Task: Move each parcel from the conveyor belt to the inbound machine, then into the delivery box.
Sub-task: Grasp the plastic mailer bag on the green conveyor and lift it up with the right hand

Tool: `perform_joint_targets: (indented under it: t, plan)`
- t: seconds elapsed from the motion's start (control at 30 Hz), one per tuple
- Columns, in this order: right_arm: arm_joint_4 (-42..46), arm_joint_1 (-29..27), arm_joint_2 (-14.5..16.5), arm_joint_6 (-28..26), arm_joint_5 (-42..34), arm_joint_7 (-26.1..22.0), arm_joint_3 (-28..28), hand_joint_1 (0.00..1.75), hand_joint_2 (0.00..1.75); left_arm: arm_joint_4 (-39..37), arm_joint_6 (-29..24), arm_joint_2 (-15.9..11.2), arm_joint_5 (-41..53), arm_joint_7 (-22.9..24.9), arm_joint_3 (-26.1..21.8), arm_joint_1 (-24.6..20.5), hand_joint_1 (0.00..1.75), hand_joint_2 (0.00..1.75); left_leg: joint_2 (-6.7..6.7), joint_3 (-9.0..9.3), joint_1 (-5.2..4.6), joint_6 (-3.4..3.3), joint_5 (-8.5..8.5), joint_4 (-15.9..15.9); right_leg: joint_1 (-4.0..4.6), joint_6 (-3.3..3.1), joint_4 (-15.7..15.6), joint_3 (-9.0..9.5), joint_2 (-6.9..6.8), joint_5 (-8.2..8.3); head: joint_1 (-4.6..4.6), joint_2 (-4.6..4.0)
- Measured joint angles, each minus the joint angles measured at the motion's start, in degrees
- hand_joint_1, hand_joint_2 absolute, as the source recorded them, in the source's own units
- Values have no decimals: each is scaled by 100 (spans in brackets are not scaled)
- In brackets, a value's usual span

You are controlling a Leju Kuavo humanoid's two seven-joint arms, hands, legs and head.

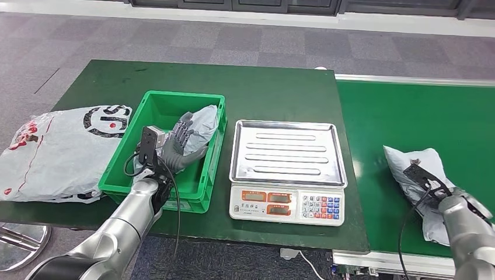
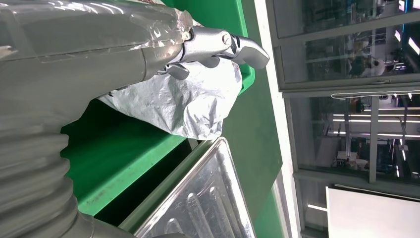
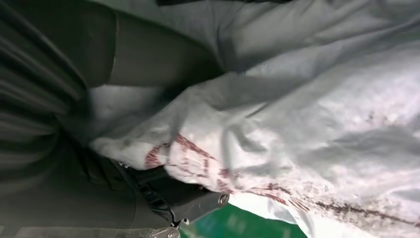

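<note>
left hand [image 1: 177, 143]: over the green delivery box [image 1: 211, 185], fingers spread apart above the grey parcel [image 1: 201, 125] that lies in the box's far right corner; from the left wrist view the fingertips look like they hover just over the bag rather than clamp it, so I'd call it let go

right hand [image 3: 163, 191]: down on the white parcel [image 1: 421, 178] on the conveyor belt [image 1: 408, 116]; the right wrist view has bag film bunched against the palm and a dark finger tucked under the edge, so it's gripping, I think

inbound machine [image 1: 285, 153]: the scale with the steel tray, between the two hands, nothing on the tray

how the parcel handles: soft poly mailer, crinkly, probably light and a bit slippery, sags wherever fingers aren't

where to grab: bunch up a thick fold near the middle, not a thin corner, or it'll slide out

off to the side: big white plastic bag [image 1: 52, 153] left of the box, away from the fingers
</note>
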State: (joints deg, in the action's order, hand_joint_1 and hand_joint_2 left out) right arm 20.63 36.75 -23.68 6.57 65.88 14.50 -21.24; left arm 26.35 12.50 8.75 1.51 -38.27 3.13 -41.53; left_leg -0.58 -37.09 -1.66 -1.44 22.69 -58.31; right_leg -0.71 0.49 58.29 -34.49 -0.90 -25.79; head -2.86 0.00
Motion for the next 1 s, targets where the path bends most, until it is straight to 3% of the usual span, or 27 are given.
perform_joint_targets:
  t: [0.33,0.83,0.9,1.0]
  plan:
    - [32,59,204,-918,-197,-806,10,175,175,104,0,-41,-48,-115,-34,77,0,175,6,6,-1,6,2,5,1,-5,1,2,3,-3,-1,0]
    - [63,104,380,-1050,-246,-895,10,175,175,228,-1,-77,-50,-127,-102,152,0,175,0,8,-1,8,-4,13,1,-8,1,6,-7,-5,0,0]
    - [124,76,402,-1465,-447,-1298,8,175,175,240,-5,-78,-50,-137,-116,163,0,175,0,7,-2,8,-4,13,-1,-8,1,5,-7,-4,0,0]
    - [604,-101,503,-2584,-1189,-2577,-1,175,175,271,-4,-79,-48,-161,-127,185,0,175,1,11,-5,9,-5,14,-6,-8,2,4,-6,-4,-1,0]
